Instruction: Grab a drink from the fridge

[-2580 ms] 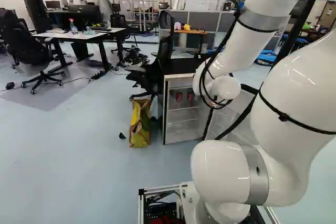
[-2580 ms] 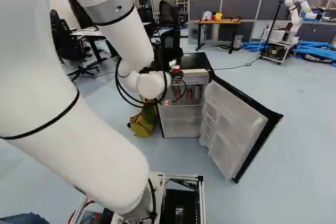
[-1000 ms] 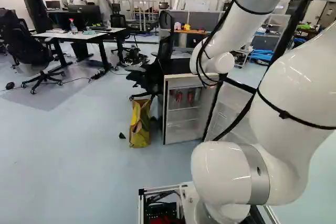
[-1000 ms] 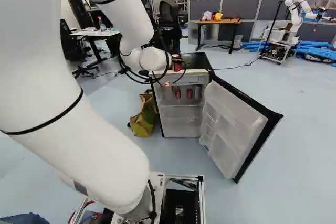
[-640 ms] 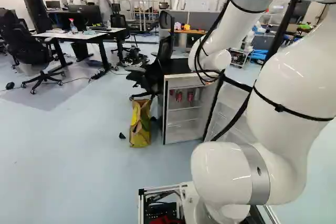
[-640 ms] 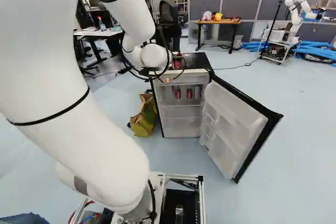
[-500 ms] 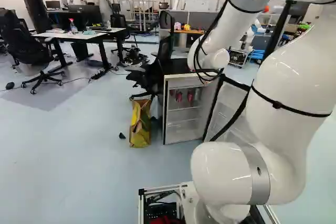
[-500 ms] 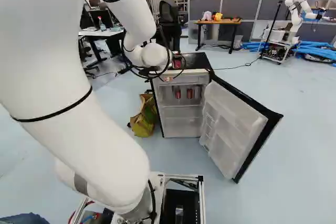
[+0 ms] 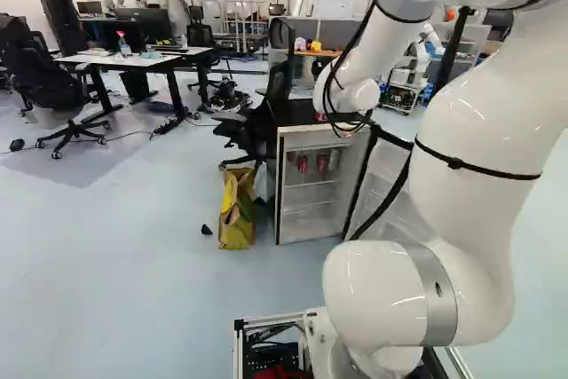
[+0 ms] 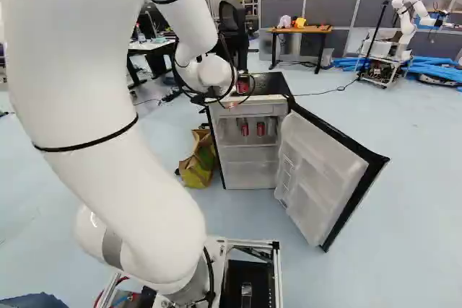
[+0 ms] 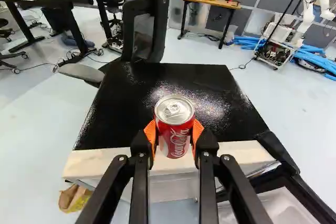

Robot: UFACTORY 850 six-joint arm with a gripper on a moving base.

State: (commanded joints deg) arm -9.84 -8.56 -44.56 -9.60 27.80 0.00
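In the wrist view, verify the grip: the tool point(image 11: 174, 132) is closed on a red can point(image 11: 174, 142), with its orange pads point(image 11: 150, 134) bearing on both sides. The fridge top point(image 11: 121, 114) extends ahead of the tool; whether the can's base touches it, you cannot tell. The step in hand appears to be carrying the drink clear. Hold pad pressure even, and move slowly and level; if you set the can down, seat its base flat before releasing. The can stands upright, lid up, long axis near vertical and crosswise to the closing direction. In the right base view, observe the open door point(image 10: 317, 171), to the right of and below the tool; keep your path clear of it. In the left base view, the arm point(image 9: 357, 95) largely hides the tool; two other cans point(image 9: 312, 163) stand inside the fridge point(image 9: 302, 139), below tool height.
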